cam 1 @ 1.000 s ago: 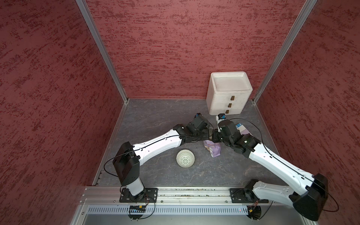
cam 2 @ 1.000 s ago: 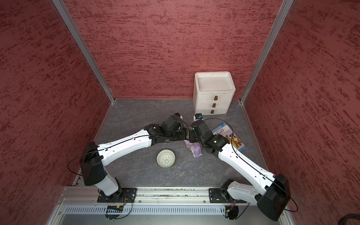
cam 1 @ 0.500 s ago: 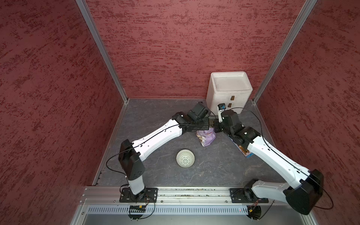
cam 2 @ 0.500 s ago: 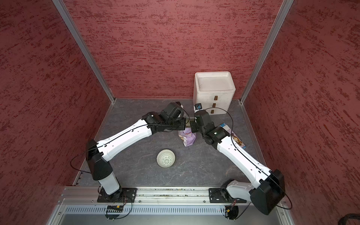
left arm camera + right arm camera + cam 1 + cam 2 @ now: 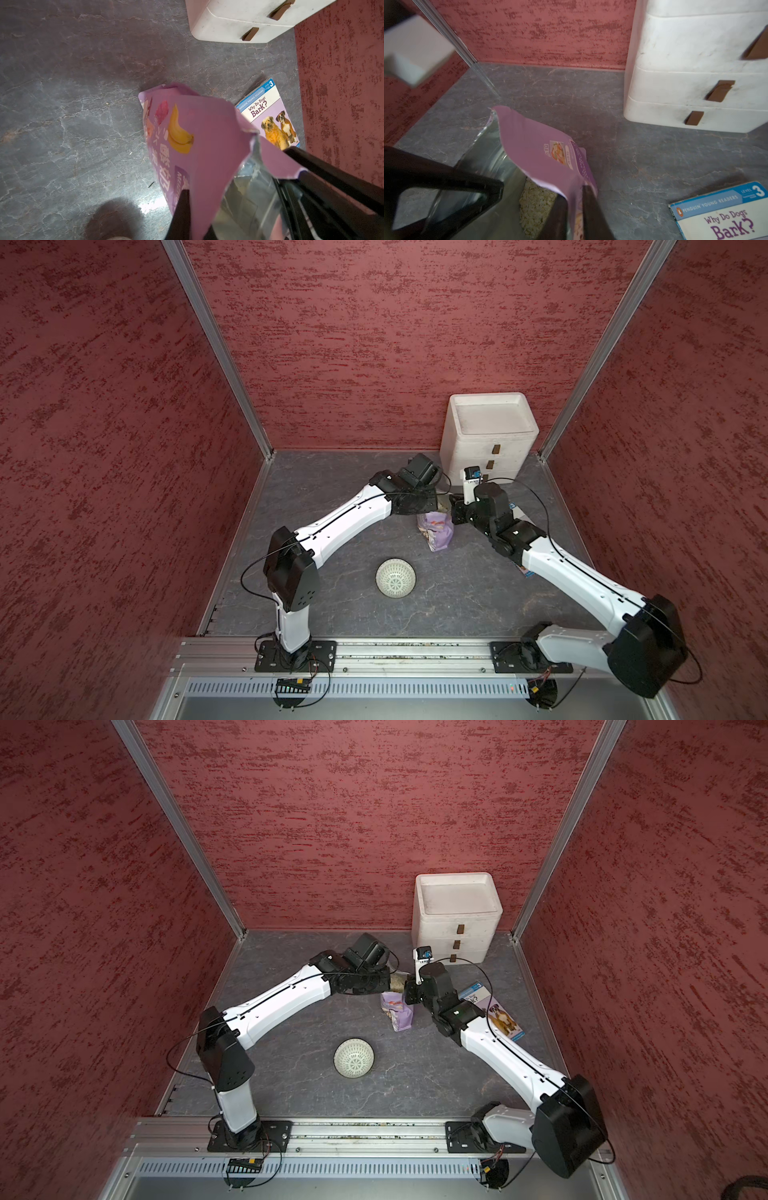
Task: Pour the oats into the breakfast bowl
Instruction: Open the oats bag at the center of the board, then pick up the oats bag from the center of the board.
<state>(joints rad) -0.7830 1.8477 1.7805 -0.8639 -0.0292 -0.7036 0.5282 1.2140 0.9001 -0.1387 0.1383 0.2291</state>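
A lilac pouch (image 5: 436,531) (image 5: 398,1013) hangs upright over the floor, its torn top pulled open between my two grippers. My left gripper (image 5: 440,502) (image 5: 197,224) is shut on one wall of the pouch (image 5: 197,135). My right gripper (image 5: 405,992) (image 5: 576,216) straddles the opposite wall (image 5: 537,145) with its jaws slightly apart, open. Pale oats (image 5: 535,207) show down inside the silver lining. The breakfast bowl (image 5: 395,577) (image 5: 354,1057), white with a grey lattice, sits empty on the floor nearer the front, apart from the pouch.
A white three-drawer box (image 5: 488,435) (image 5: 455,915) stands at the back right corner, close behind the grippers. A blue dog book (image 5: 494,1011) (image 5: 720,209) lies flat under my right arm. Red walls enclose the grey floor (image 5: 332,614).
Both arms have carried the pouch away from the bowl toward the back and raised it upright. My right jaws, shut before, have parted a little.
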